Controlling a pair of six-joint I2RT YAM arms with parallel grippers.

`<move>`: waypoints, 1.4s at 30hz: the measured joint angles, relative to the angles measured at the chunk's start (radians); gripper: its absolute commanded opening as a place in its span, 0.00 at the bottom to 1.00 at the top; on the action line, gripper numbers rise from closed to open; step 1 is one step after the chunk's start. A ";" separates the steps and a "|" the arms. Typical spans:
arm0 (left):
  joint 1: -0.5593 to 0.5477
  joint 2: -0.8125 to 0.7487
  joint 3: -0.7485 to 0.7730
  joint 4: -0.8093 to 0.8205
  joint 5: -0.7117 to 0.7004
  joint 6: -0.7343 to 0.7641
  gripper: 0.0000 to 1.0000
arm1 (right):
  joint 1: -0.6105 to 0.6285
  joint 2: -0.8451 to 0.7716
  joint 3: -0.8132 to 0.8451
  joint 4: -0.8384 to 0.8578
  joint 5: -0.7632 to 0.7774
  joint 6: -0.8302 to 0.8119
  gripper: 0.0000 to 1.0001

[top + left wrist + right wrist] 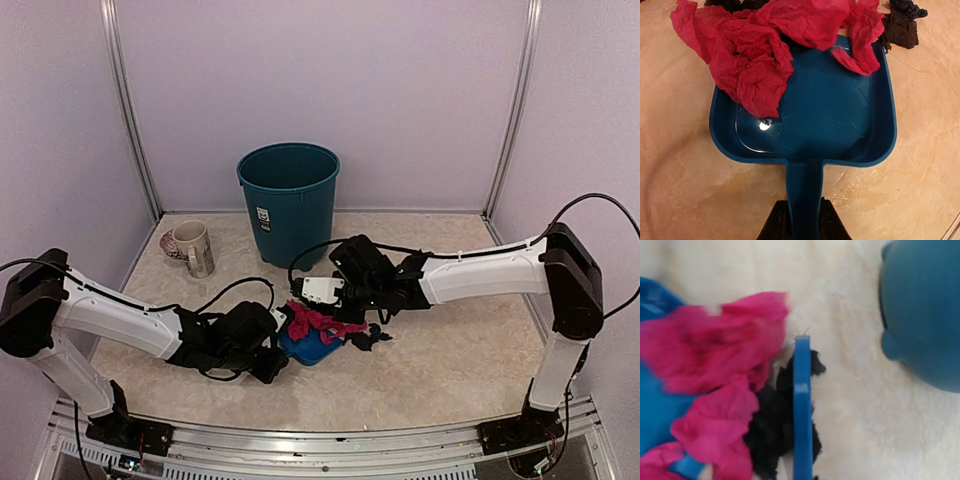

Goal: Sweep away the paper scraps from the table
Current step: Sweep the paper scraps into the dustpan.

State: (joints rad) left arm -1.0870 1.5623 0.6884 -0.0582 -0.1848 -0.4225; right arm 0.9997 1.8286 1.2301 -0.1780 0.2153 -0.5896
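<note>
My left gripper (804, 215) is shut on the handle of the blue dustpan (840, 110), which lies flat on the table (450, 360). Crumpled magenta paper scraps (755, 55) hang over the pan's mouth and left rim; dark scraps (900, 27) lie on the table past its right corner. My right gripper (345, 298) holds the blue hand brush (801, 405) edge-on beside the pink scraps (715, 355). Its fingers are out of the wrist view. The black mass (770, 435) by the brush is bristles or black paper; I cannot tell which. From above, black scraps (366, 338) lie right of the pan (305, 348).
A teal bin (290, 200) stands at the back centre, and its side also shows in the right wrist view (925, 315). A mug (192, 247) stands at the back left. Pale lilac walls enclose the table. The left gripper (270, 355) is near the front centre.
</note>
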 measured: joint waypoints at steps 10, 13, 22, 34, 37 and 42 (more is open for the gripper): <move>0.022 0.000 -0.006 0.012 0.005 -0.005 0.00 | 0.107 -0.106 -0.089 -0.031 -0.003 0.108 0.00; 0.023 0.000 -0.013 0.023 0.005 -0.011 0.00 | 0.129 -0.113 -0.095 -0.040 0.001 0.137 0.00; 0.023 -0.002 -0.050 0.085 -0.005 -0.019 0.00 | 0.146 -0.171 -0.101 -0.064 0.067 0.200 0.00; 0.021 -0.053 -0.086 0.102 -0.039 -0.019 0.00 | 0.146 -0.223 -0.100 -0.064 0.174 0.233 0.00; 0.020 -0.072 -0.087 0.094 -0.054 -0.019 0.00 | 0.146 -0.243 -0.101 -0.064 0.198 0.243 0.00; 0.017 -0.113 -0.095 0.071 -0.088 -0.019 0.00 | 0.146 -0.303 -0.113 -0.051 0.263 0.259 0.00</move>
State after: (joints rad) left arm -1.0702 1.4498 0.5938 0.0124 -0.2729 -0.4412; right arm 1.1454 1.5253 1.1175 -0.2287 0.4786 -0.3302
